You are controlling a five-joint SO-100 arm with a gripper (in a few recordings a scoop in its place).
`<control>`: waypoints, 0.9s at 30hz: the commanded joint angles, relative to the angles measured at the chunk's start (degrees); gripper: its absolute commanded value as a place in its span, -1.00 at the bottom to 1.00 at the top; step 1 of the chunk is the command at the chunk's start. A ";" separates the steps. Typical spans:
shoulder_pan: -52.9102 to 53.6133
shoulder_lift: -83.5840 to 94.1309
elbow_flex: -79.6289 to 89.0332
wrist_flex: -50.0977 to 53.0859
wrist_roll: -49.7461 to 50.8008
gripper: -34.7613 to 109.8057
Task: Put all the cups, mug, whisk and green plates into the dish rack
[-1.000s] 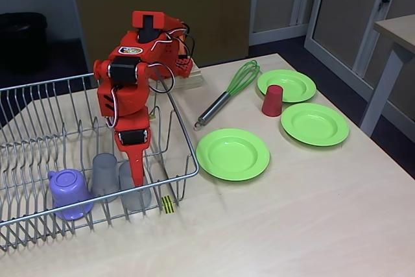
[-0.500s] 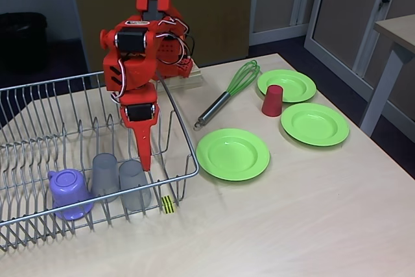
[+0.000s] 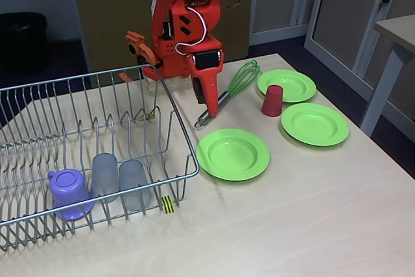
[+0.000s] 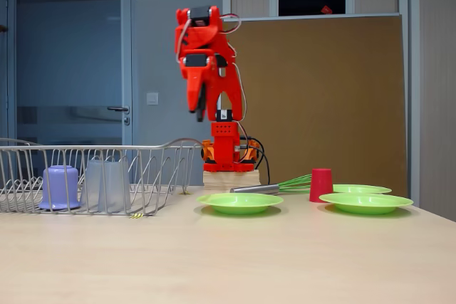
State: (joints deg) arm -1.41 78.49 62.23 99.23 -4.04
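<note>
Rack part-loaded: mug and two grey cups in; red cup, whisk and three green plates not yet racked.

In the dish rack (image 3: pixel 97 134), near its front edge by the striped tag (image 3: pixel 168 204), stand the purple mug (image 3: pixel 69 192) and two grey cups (image 3: pixel 105 174) (image 3: pixel 134 184), all upside down, touching or just beside each other. On the table (image 3: pixel 311 225) to the right: whisk (image 3: pixel 228 94) lying flat, its handle end toward the rack; red cup (image 3: pixel 272 100) upside down beside the far green plate (image 3: pixel 286 85); second plate (image 3: pixel 314 124) near the right edge; third plate (image 3: pixel 233 154) just beside the rack's corner. The tool (image 3: pixel 210 105) hangs point-down over the whisk handle, carrying nothing; how far its fingers are open or closed, I cannot tell for sure. Judgement: three of eight items done, whisk likely next.
</note>
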 commanded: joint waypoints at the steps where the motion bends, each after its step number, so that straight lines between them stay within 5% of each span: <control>1: -8.53 7.21 5.89 -1.05 10.11 -0.12; 19: -46.58 6.68 22.50 -15.56 72.42 -0.05; 27: -55.11 4.39 30.32 -27.33 89.21 -0.03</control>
State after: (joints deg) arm -53.96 82.44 90.62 75.59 80.86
